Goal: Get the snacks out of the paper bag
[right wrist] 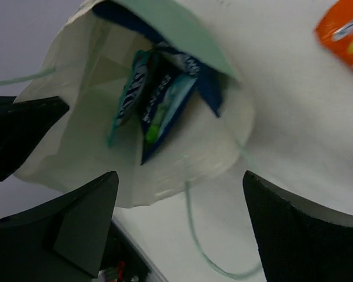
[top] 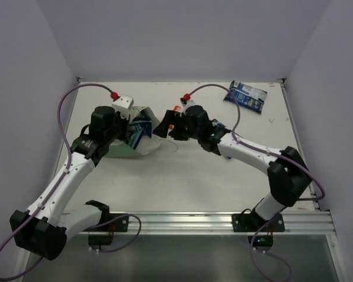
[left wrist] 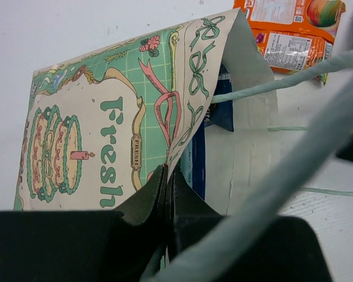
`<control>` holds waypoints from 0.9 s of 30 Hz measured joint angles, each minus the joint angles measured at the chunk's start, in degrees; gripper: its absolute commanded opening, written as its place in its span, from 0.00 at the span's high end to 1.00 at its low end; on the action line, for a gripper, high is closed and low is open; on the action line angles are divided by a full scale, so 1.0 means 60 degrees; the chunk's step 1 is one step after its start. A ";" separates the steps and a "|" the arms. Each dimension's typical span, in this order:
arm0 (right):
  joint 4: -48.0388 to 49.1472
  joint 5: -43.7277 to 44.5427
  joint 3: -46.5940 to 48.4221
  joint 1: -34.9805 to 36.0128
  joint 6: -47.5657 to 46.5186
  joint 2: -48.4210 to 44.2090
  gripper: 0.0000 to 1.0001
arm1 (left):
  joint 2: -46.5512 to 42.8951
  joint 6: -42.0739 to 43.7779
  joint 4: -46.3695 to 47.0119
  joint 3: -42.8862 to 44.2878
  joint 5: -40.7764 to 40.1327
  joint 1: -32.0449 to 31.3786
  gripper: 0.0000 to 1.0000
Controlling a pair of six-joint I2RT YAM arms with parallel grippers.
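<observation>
Paper bag (top: 135,144) lies on its side on the counter (top: 182,188), left of centre, with its mouth turned toward the right arm. Left pincer (left wrist: 167,176) is pressed together on the bag's upper wall at the rim; that wall is raised and the mouth gapes. The printed mint-green face is up, and a pale handle (left wrist: 270,88) crosses the left wrist view. Right pincer (right wrist: 181,176) is spread wide just before the mouth, nothing between its fingers. Inside, from the right wrist: a blue packet (right wrist: 165,103) standing on edge, a teal packet (right wrist: 126,88) touching it, more dark blue behind; count unclear. Orange packet (left wrist: 288,26) lies flat on the counter just outside the mouth. One dark blue and white packet (top: 245,96) lies well apart, near the far right corner.
</observation>
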 measured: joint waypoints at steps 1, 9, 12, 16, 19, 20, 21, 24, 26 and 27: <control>0.0273 -0.0106 0.0131 0.0313 0.0321 0.0342 0.12 | -0.0029 0.0022 -0.0011 0.0000 0.0047 0.0000 1.00; 0.1242 -0.0157 0.1803 0.1599 0.2113 0.3118 0.14 | -0.0036 0.0087 -0.0076 -0.0015 0.0444 0.0007 1.00; 0.1315 -0.0142 0.2153 0.1577 0.2565 0.3854 0.14 | -0.0036 0.0084 -0.0062 -0.0076 0.0561 0.0007 1.00; 0.1326 -0.0146 0.2652 0.1570 0.2845 0.4732 0.17 | -0.0062 0.0080 -0.0044 -0.0178 0.0710 0.0007 1.00; 0.1377 -0.0324 0.2962 0.1577 0.2958 0.5253 0.24 | -0.0098 0.0040 -0.0044 -0.0280 0.0747 0.0007 1.00; 0.1453 -0.0404 0.3096 0.1581 0.2969 0.5435 0.33 | -0.0098 0.0015 -0.0047 -0.0310 0.0754 0.0007 1.00; 0.1541 -0.0466 0.3224 0.1592 0.2976 0.5610 0.39 | -0.0102 -0.0018 -0.0047 -0.0335 0.0780 0.0007 1.00; 0.1749 -0.0623 0.3333 0.1610 0.2991 0.5829 0.63 | -0.0175 -0.0029 -0.0036 -0.0433 0.0783 0.0007 1.00; 0.1825 -0.0678 0.3333 0.1614 0.2976 0.5832 0.73 | -0.0255 -0.0029 -0.0011 -0.0499 0.0769 0.0007 1.00; 0.1934 -0.0710 0.3333 0.1614 0.2947 0.5832 0.82 | -0.0313 -0.0033 0.0055 -0.0565 0.0747 0.0007 1.00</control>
